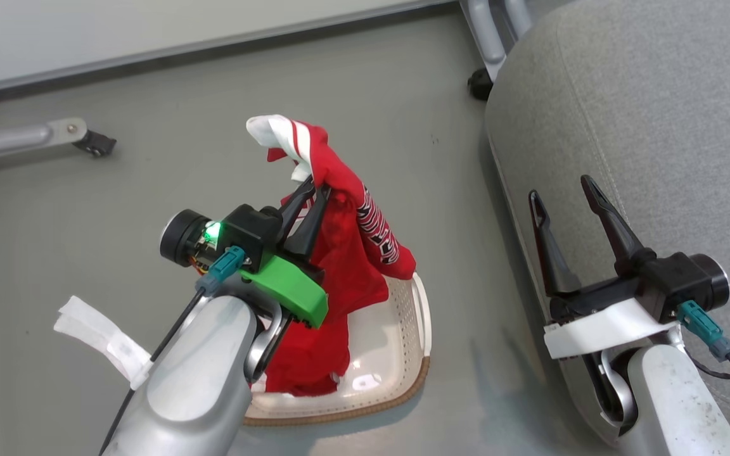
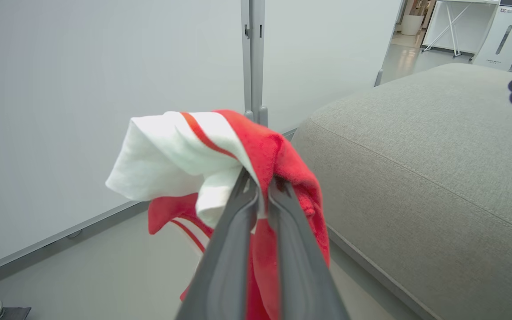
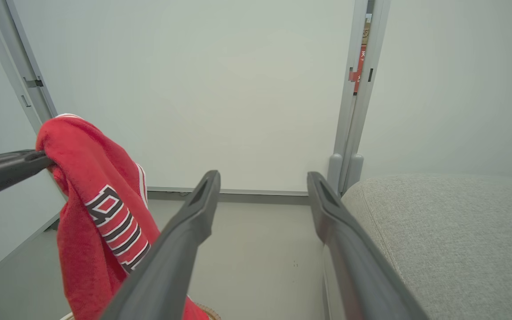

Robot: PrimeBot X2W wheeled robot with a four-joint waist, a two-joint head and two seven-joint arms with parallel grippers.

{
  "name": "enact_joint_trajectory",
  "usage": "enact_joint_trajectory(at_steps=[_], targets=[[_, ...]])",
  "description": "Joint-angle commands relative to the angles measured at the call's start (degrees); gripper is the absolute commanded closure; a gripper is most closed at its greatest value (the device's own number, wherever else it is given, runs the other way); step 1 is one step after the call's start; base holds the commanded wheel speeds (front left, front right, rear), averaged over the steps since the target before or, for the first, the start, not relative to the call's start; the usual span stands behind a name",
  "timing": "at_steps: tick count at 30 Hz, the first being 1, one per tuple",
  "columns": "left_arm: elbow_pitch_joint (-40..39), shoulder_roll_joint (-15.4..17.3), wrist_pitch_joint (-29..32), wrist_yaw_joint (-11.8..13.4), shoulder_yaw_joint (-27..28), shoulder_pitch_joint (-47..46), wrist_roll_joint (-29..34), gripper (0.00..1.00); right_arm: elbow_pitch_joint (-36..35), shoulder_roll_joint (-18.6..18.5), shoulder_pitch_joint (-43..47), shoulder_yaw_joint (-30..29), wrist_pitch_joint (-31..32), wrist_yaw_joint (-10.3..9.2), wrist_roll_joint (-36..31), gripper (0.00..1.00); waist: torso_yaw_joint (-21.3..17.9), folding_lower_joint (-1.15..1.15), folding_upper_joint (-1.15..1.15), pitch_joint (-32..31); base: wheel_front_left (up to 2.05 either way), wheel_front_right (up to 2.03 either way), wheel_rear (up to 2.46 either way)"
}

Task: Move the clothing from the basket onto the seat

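Left gripper (image 1: 316, 188) pinches the red clothing (image 1: 346, 272) tight by its white trim, holding it up over the basket (image 1: 418, 316), lower folds trailing inside. Right gripper (image 1: 560, 187) hangs empty, fingers spread wide, at the edge of the grey seat (image 1: 656, 114).

Silvery-grey forearms (image 1: 194, 380) both sides, long dark jaws. Left wrist wears a bright green bracket (image 1: 292, 294), right one a white bracket (image 1: 599, 329). Both have teal plugs (image 1: 225, 266) with black cables (image 1: 172, 332), the left also a green LED (image 1: 213, 230).

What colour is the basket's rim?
Brown, woven-looking, against the cream basket; clearest in the head view.
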Motion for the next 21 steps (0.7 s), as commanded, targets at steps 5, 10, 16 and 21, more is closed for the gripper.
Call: enact_joint_trajectory(at_steps=[5, 10, 16, 21], targets=[[-4.4, -0.8, 0.0, -0.2, 1.9, 1.4, 1.3, 1.00, 0.1, -0.2, 2.1, 0.0, 0.0, -0.02, 0.6, 0.00, 0.8, 0.00, 0.00, -4.5, 0.00, 0.00, 0.00], [-6.9, -1.4, 0.0, -0.3, 2.2, -0.3, 1.9, 1.00, 0.1, -0.2, 2.9, -0.1, 0.0, -0.02, 0.9, 0.00, 0.8, 0.00, 0.00, -5.9, 0.00, 0.00, 0.00], [-8.8, -1.9, -0.1, -0.4, 2.2, -2.2, 1.9, 1.00, 0.1, -0.2, 3.8, 0.0, 0.0, -0.02, 1.1, 0.00, 0.9, 0.00, 0.00, -7.1, 0.00, 0.00, 0.00], [-9.5, -2.1, -0.1, -0.4, 2.0, -3.0, 1.8, 1.00, 0.0, -0.2, 4.6, 0.0, 0.0, -0.02, 1.3, 0.00, 0.8, 0.00, 0.00, -7.7, 0.00, 0.00, 0.00]])
